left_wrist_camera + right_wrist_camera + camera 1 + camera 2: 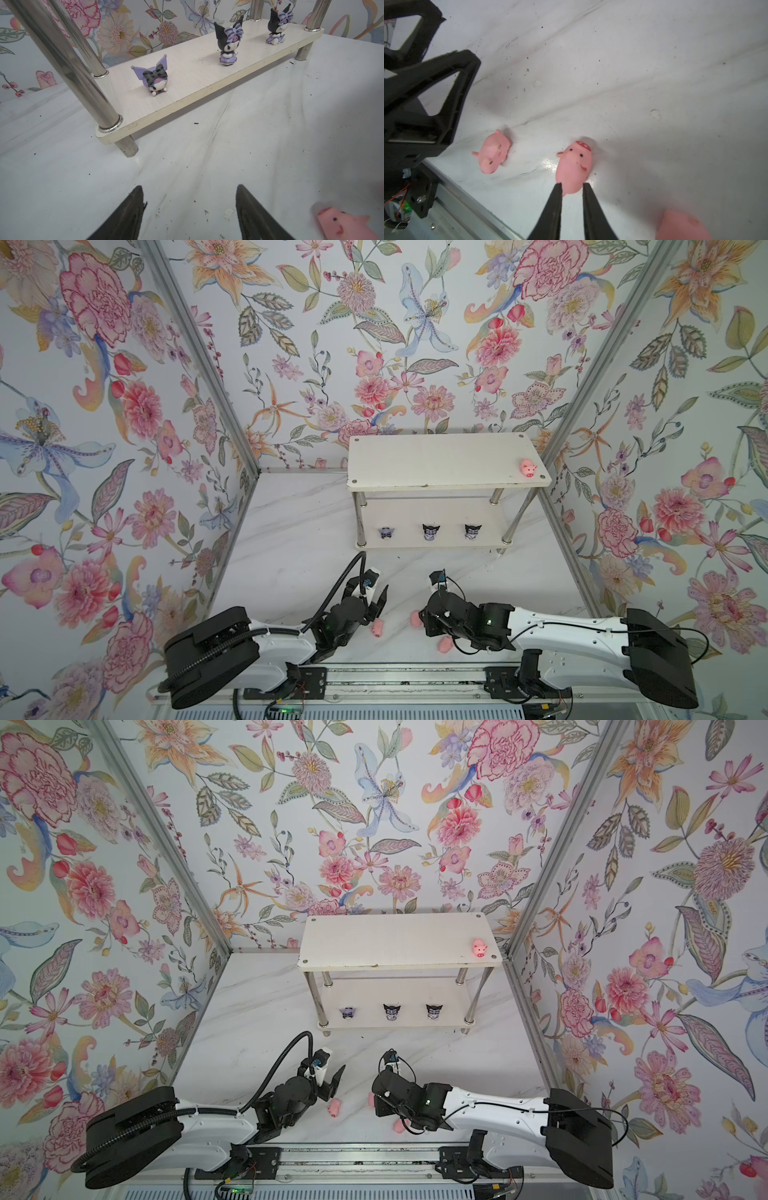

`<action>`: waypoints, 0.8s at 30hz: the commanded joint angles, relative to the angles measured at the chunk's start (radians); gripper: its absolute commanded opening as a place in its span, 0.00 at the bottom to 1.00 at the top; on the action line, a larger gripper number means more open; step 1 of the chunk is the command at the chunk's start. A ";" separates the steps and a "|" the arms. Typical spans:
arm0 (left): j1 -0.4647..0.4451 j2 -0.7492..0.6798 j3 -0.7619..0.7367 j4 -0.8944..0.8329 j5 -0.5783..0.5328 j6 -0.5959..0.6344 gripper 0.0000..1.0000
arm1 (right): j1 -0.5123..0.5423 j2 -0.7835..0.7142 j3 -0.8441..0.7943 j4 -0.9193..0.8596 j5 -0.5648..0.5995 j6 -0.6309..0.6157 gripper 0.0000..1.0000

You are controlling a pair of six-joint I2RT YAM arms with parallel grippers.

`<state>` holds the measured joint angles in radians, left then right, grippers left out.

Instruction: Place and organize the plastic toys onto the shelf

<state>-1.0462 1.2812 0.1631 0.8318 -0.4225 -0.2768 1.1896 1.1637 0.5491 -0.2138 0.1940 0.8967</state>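
Right claw (572,185) pinches a pig (574,162) by its rear, arm low; left claw (189,187) hangs spread.

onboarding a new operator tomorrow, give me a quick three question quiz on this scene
1. True or false: the left gripper has a toy between its fingers.
2. How many purple figurines stand on the lower board of the shelf?
3. In a top view, the pig on the top board sits at: A) its left end, B) its middle, C) its right end.
Key: 1 false, the fingers stand apart with nothing between them; 2 three; 3 C.
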 commanded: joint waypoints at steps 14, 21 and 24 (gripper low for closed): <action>0.018 -0.004 -0.005 0.013 0.004 -0.006 0.71 | 0.093 0.321 0.142 0.057 -0.062 -0.031 0.00; 0.020 -0.021 -0.010 0.012 0.023 -0.012 0.71 | 0.041 0.278 0.075 0.056 -0.049 -0.010 0.00; 0.019 -0.030 -0.013 0.012 0.024 -0.013 0.71 | 0.002 0.208 0.031 0.039 -0.042 -0.006 0.00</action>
<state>-1.0401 1.2694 0.1631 0.8314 -0.4114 -0.2771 1.2190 1.4300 0.6167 -0.1459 0.1371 0.8829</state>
